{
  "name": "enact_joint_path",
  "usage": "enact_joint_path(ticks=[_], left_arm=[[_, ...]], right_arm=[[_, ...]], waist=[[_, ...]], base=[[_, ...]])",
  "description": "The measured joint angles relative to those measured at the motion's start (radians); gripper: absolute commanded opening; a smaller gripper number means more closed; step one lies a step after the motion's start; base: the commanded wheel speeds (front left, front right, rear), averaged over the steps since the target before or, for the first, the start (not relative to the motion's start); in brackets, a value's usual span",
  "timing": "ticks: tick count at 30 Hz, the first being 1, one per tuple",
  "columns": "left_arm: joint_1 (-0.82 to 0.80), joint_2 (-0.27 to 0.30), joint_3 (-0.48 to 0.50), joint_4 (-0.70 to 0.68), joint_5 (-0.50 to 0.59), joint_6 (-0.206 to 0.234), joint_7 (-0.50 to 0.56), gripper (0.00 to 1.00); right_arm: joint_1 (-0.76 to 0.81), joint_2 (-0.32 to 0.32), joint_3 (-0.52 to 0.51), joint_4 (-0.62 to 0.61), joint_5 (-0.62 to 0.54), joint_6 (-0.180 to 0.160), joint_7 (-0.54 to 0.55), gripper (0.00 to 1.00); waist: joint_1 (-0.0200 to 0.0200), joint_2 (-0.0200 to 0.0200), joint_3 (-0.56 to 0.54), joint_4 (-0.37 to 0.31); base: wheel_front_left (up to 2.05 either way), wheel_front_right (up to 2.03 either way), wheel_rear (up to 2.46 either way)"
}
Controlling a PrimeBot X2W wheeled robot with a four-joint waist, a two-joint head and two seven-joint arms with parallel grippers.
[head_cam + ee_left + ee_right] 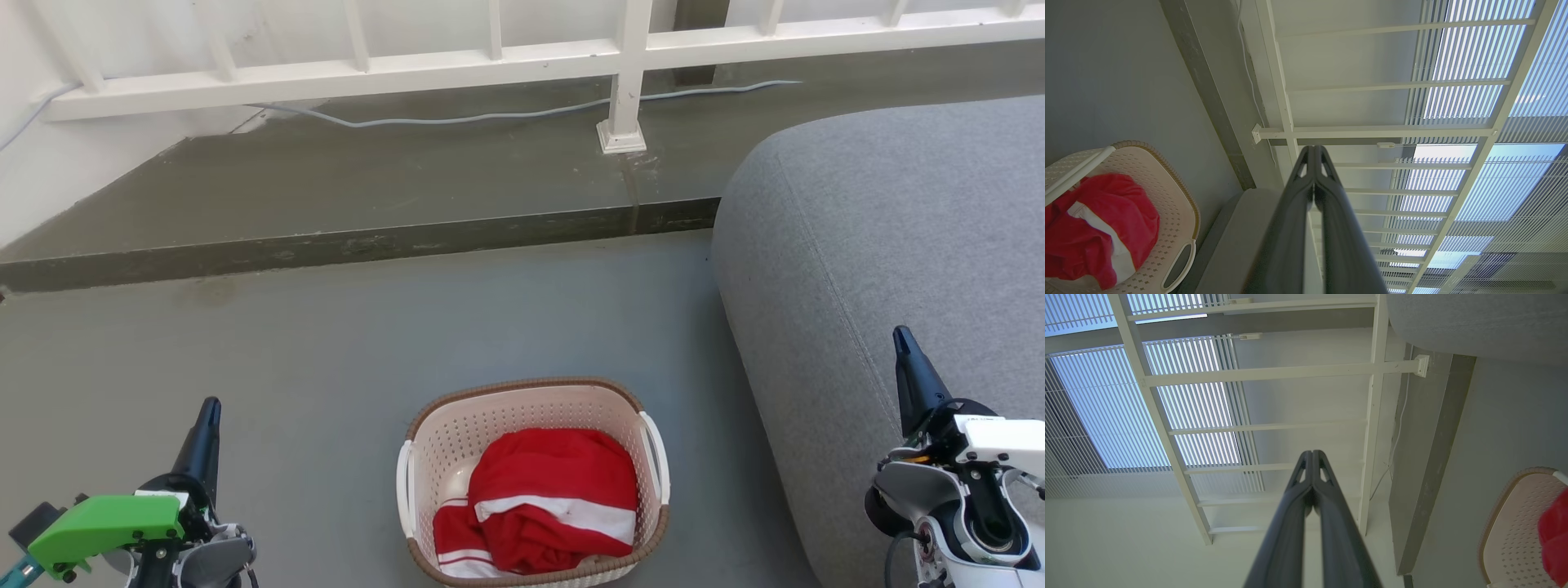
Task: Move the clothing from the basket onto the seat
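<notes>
Clothing (555, 490), red sportswear with white stripes, is lying bunched in the cream perforated basket (490, 420), which is sitting on the grey floor (326, 367) just beside the rounded corner of the grey upholstered seat (882, 245); nothing red is resting on the cushion, so the job is appearing to be at its start. The left gripper (210, 408) is hovering to the basket's left and the right gripper (901, 336) is hanging by the seat's near edge, both well apart from the fabric, each pressing its two dark fingers (1294, 212) together and holding nothing. The step in hand is looking like the first reach. Doing it well is probably meaning parting the fingers before descending, coming down from above inside the brown rim (522, 382) rather than across a white handle (656, 457), and pinching the highest fold of the top garment, so that a thick bunch is being taken rather than a thin edge. The basket is looking light and may be rising or sliding with the cloth if a fold is snagging, so a slow, straight lift is advisable until the hem is clearing the rim. Carrying the garment well over the cushion before letting go should be keeping it from slipping off the rounded side.
</notes>
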Motion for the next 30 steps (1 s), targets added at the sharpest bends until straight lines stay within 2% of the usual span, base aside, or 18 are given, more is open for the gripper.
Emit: enact_joint_path(ticks=[1,2,3,17,30], left_arm=[[0.0,0.0,0.0,0.0,0.0,0.0,0.0,1.0],[0.001,-0.001,0.0,0.002,0.0,0.0,0.0,0.0],[0.004,-0.003,0.0,0.011,-0.001,0.001,0.0,1.0],[0.03,-0.014,-0.012,0.018,0.009,0.001,-0.019,1.0],[0.016,0.012,-0.06,-0.024,0.152,0.001,-0.072,1.0]], right_arm=[[0.0,0.0,0.0,0.0,0.0,0.0,0.0,1.0],[0.001,0.001,0.001,0.002,0.0,-0.001,0.0,0.0],[0.004,0.003,0.001,0.009,0.0,-0.004,0.0,1.0],[0.027,0.012,0.014,0.021,-0.033,-0.004,-0.016,1.0],[0.018,-0.029,0.07,-0.005,-0.181,-0.004,-0.076,1.0]], waist=[[0.0,0.0,0.0,0.0],[0.0,0.0,0.0,0.0],[0.0,0.0,0.0,0.0],[0.0,0.0,0.0,0.0],[0.0,0.0,0.002,0.001]], base=[[0.0,0.0,0.0],[0.0,0.0,0.0],[0.0,0.0,0.0],[0.0,0.0,0.0],[0.0,0.0,0.0]])
